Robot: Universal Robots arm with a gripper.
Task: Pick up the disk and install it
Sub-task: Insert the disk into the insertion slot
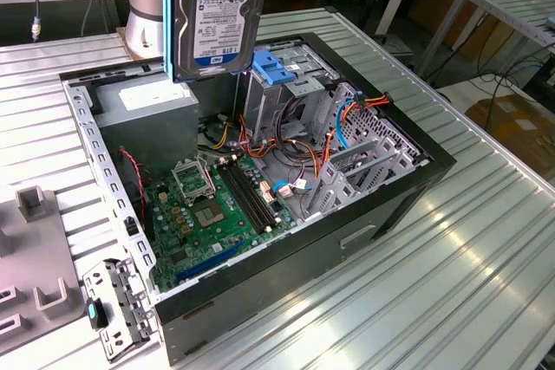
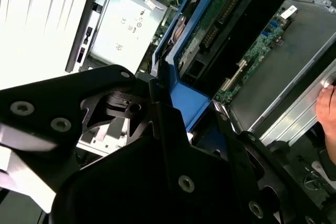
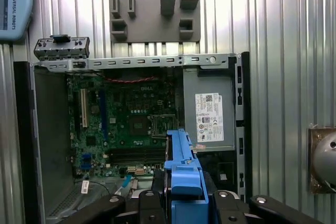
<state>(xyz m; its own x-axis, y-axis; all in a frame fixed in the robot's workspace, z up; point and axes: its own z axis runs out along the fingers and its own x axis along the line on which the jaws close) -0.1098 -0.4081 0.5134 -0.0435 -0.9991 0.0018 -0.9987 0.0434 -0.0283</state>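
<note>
Disk [image 1: 221,19] hangs upright above the open computer case [image 1: 434,171], the gripper [image 3: 185,199] jaws clamped on its blue side rails [image 3: 184,171]. The risk is that a tilted descent snags the orange cables [image 1: 368,103] beside the drive cage [image 1: 303,97].

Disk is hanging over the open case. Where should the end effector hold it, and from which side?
Probably best: the disk by its upper short end, from above, where the end effector clamps around its blue rail. It hangs upright over the case, so a top hold leaves the lower end free to go down.
</note>
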